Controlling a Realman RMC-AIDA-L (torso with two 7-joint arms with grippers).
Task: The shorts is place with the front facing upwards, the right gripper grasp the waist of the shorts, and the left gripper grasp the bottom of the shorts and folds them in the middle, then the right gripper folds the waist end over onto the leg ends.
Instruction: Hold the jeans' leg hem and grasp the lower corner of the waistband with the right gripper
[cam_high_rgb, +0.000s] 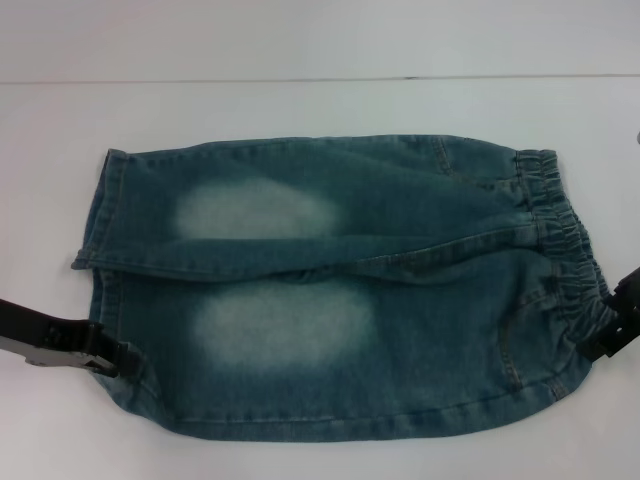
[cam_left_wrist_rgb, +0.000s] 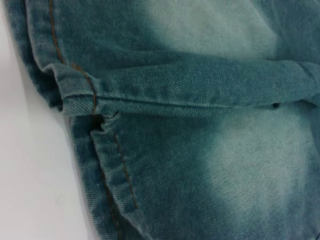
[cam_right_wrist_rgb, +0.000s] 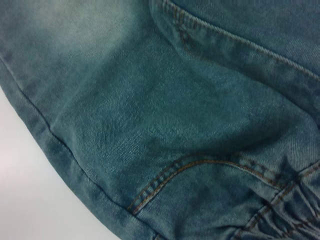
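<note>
The left gripper (cam_high_rgb: 108, 355) is reaching the leg hems (cam_high_rgb: 100, 300) of the shorts (cam_high_rgb: 330, 290) while the right gripper (cam_high_rgb: 612, 335) is meeting the waistband (cam_high_rgb: 570, 260). Both are lining up for the middle fold. The left one is closed on the fabric; the right one is still open.

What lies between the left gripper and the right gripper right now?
In the head view, only the shorts span from the left gripper to the right gripper.

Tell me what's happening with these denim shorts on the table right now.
The denim shorts lie flat on the white table, front up, not yet folded. The left gripper sits at the near leg hem, and the right gripper sits at the elastic waistband. Both are at the near edge of the garment, seemingly about to fold it lengthwise; the left one has closed on the fabric, and the right one is still open.
</note>
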